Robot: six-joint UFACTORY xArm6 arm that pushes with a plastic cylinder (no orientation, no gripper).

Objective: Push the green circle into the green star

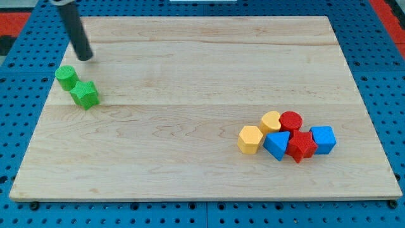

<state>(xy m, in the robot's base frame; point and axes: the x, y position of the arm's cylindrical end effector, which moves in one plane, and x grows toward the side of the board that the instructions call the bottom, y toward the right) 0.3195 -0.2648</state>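
Note:
The green circle (65,76) sits near the board's left edge and touches the green star (84,95), which lies just below and to its right. My tip (85,57) comes down from the view's top left and stands a little above and to the right of the green circle, apart from it.
A tight cluster lies at the lower right of the wooden board (202,76): two yellow blocks (250,139) (270,120), a red circle (291,120), a red star (301,146), a blue triangle (277,144) and a blue block (323,139). Blue pegboard surrounds the board.

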